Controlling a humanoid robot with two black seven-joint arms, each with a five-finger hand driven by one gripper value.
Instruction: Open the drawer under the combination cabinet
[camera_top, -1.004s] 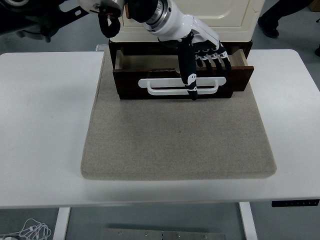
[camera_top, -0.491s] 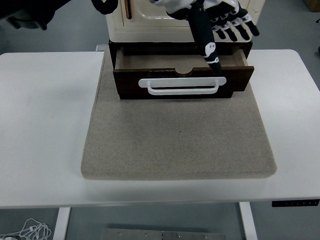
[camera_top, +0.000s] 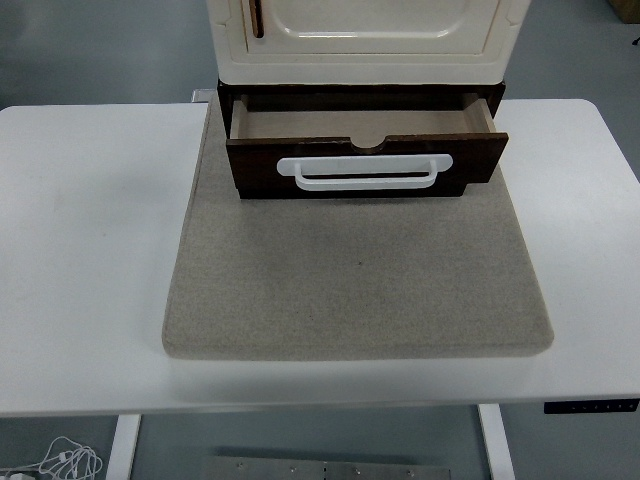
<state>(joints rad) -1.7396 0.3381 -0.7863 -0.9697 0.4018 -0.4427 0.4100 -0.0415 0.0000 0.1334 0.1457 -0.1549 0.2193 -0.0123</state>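
1. A white surface (camera_top: 90, 250) fills most of the view from above, with its near edge running along the bottom of the picture.
2. A large grey-beige felt mat (camera_top: 360, 280) lies on the middle of the surface, wider at the near side than at the far side.
3. At the far end of the mat stands the combination cabinet (camera_top: 360, 40), a cream-coloured upper unit with a rounded panel door; only its lower part shows at the top of the picture.
4. Directly under the cream unit is a dark brown wooden base, and from it the drawer (camera_top: 365, 150) stands pulled out toward the viewer.
5. The drawer is open: its pale inner floor and side walls are visible from above, and nothing can be seen lying inside the part that shows.
6. The drawer front is dark brown, with a small curved notch cut in the middle of its top edge.
7. A white bar handle (camera_top: 365, 171) runs horizontally across the drawer front, just below the notch.
8. The drawer front sits slightly askew, its right end a little farther out to the right than the base above it.
9. No robot hand is in view, neither left nor right, so whether the fingers are apart or together cannot be told.
10. Below the surface's near edge, a table leg, a tangle of white cable (camera_top: 65, 462) at bottom left, and a small control panel (camera_top: 590, 405) on the right edge are visible.
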